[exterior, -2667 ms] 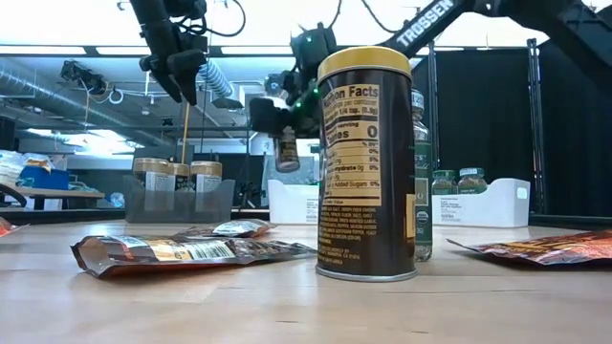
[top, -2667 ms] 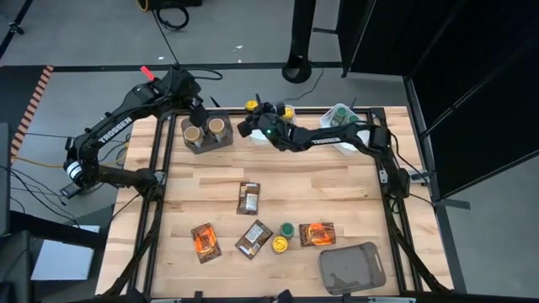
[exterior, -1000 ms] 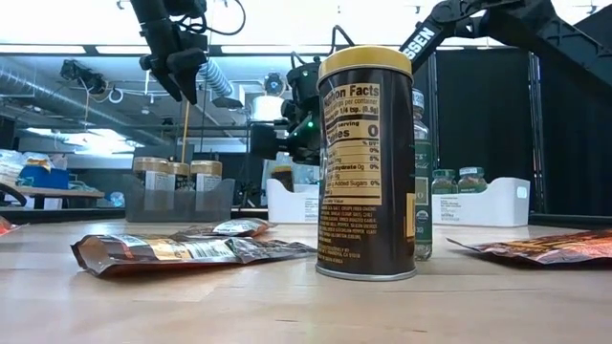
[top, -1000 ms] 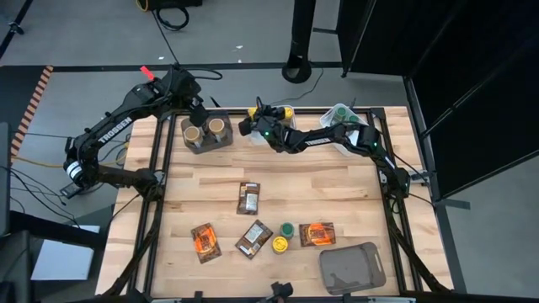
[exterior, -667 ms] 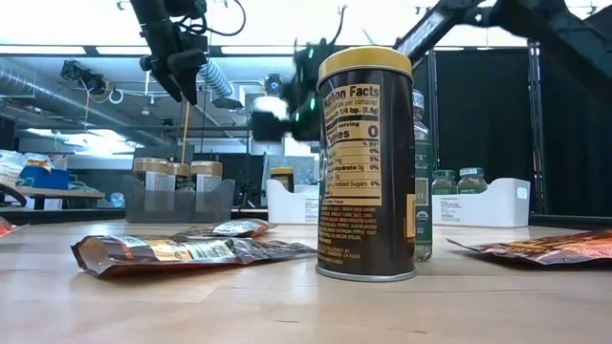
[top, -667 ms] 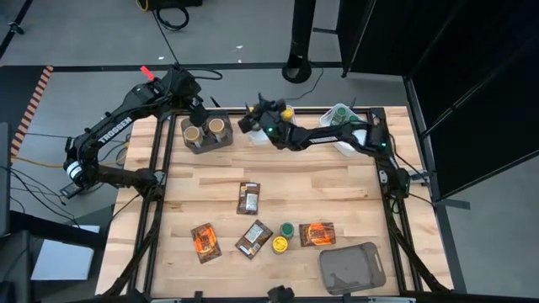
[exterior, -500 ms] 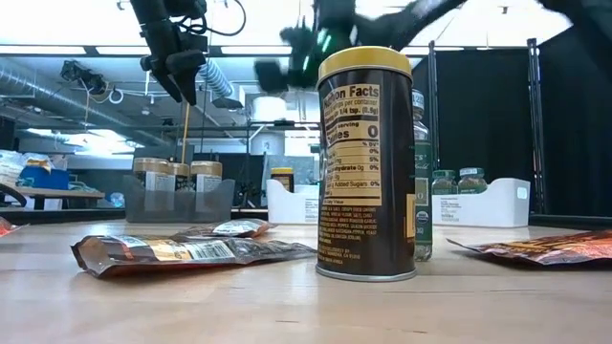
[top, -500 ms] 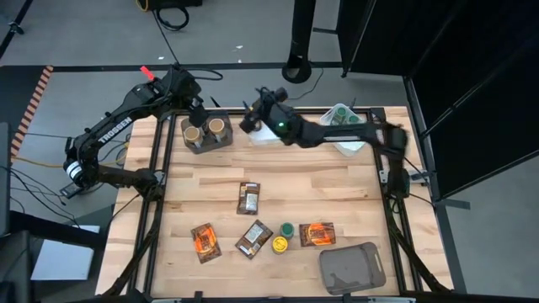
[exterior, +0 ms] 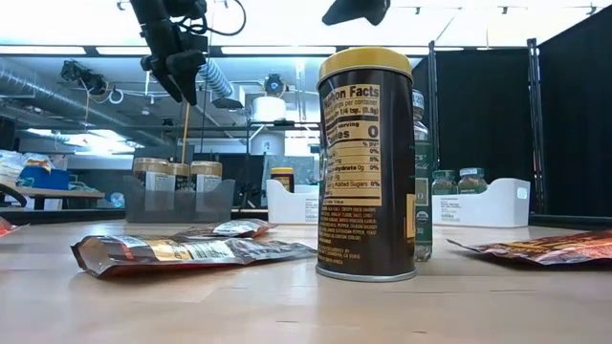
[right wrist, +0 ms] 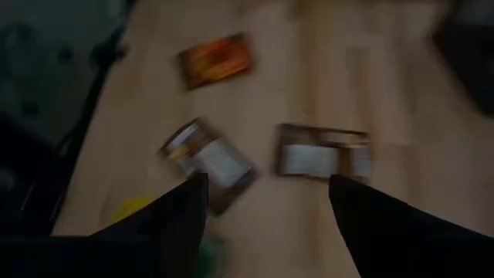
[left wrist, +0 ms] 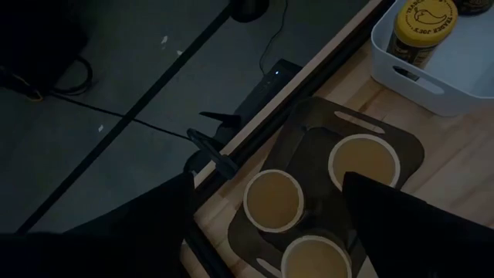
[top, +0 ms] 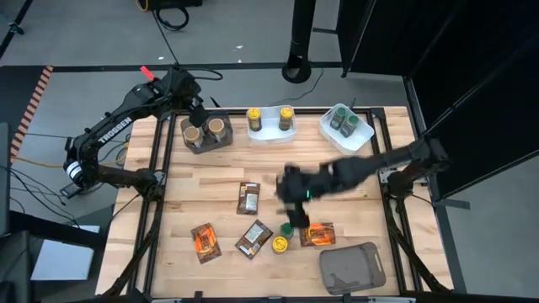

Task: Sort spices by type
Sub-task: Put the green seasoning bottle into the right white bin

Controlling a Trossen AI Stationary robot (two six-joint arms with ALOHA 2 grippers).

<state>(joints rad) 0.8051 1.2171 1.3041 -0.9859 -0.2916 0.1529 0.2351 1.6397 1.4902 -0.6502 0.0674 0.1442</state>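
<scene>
The right gripper (top: 292, 195) has left the yellow-lidded round jar (top: 253, 118) in the white rectangular plastic tray (top: 269, 135) — fingers apart, empty, now over the dark-green-lidded jar (top: 287, 229); the left gripper (top: 196, 110) hovers open over the brown-grey bin (top: 205, 144).

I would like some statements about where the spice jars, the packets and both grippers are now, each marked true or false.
1. The white tray holds two yellow-lidded jars. True.
2. The right gripper holds a jar. False: its fingers are open and empty, above the packets.
3. The dark bin holds tan-lidded jars. True.
4. The left gripper is over the orange packet. False: it hovers open by the dark bin.
5. The green-lidded jar on the table stands in a tray. False: it stands on the bare wood beside a yellow-lidded one.
</scene>
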